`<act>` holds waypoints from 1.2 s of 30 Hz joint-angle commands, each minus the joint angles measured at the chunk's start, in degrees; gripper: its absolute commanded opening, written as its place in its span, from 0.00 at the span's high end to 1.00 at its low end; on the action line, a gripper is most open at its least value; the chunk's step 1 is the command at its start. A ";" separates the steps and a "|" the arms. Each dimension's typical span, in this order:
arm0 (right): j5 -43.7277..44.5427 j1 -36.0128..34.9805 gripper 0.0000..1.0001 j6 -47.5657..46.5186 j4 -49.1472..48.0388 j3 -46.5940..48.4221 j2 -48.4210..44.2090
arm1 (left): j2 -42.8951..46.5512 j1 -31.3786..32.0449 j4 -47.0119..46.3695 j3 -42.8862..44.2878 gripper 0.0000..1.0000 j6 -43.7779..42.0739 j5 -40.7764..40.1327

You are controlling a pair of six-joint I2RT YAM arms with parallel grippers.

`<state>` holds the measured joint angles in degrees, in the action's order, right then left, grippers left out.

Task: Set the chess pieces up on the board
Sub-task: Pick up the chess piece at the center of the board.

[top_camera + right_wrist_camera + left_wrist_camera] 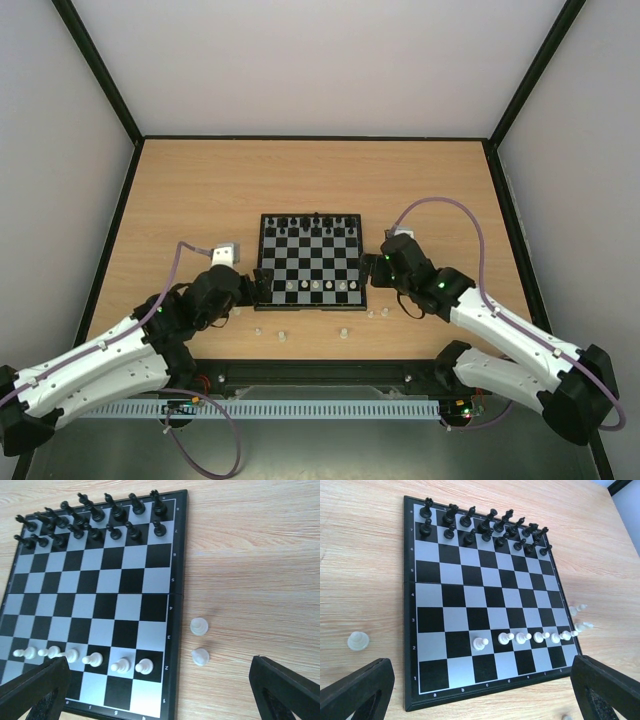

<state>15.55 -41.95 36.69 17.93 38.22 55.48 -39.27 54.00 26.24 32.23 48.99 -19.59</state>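
From above, the chess pieces (pixel 316 285) on the board (pixel 310 262) are too small to tell one kind from another. In the right wrist view the board's left side runs out of frame, and a dark finger (pixel 35 690) hides its near corner. In the left wrist view the bottom edge cuts off a loose white piece (pixel 564 717).
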 commanded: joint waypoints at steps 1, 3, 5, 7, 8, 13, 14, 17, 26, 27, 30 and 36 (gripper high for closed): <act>-2.34 0.29 0.01 -0.12 2.63 0.87 -2.00 | 0.48 0.58 1.50 0.20 0.00 -1.00 1.57; -2.99 0.27 0.01 0.05 2.63 1.02 -2.14 | 0.23 0.66 1.45 0.42 0.00 -1.09 1.73; -4.91 0.21 0.01 0.36 2.70 1.15 -2.06 | 0.12 0.74 0.80 0.24 0.00 -1.01 2.03; -7.81 0.27 0.01 0.01 2.65 1.32 -2.01 | 0.07 0.76 0.22 -0.03 0.01 -0.85 2.31; -9.65 0.25 0.01 -0.08 2.37 1.27 -2.04 | 0.14 0.75 0.03 -0.21 0.01 -0.83 2.50; -16.85 0.27 0.01 -0.12 0.53 0.39 -1.55 | -1.47 1.12 1.38 -0.85 0.01 1.36 3.54; -16.94 0.25 0.01 -0.11 0.59 0.28 -1.57 | -2.03 1.69 2.04 -1.04 0.01 2.36 3.67; -15.44 0.23 0.00 -0.05 1.98 0.62 -1.69 | -4.10 5.60 4.19 -1.80 0.01 6.66 2.44; -14.74 0.27 0.02 -0.12 3.43 -0.44 -1.27 | -14.23 20.63 12.13 -2.36 0.01 25.60 -4.68; -15.05 0.28 0.02 -0.81 3.11 -0.71 -1.38 | -15.26 21.25 12.29 -2.64 0.01 26.91 -4.80; -15.59 0.25 0.02 -2.06 2.83 -0.91 -1.89 | -17.68 22.10 10.36 -3.98 0.02 28.68 -3.97; -16.81 0.24 0.02 -2.66 2.42 -1.07 -3.33 | -22.41 22.12 9.76 -4.39 0.25 30.22 -4.63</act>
<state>0.25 -41.95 35.27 19.42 37.95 53.54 -59.66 75.64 34.68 28.49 75.72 -21.78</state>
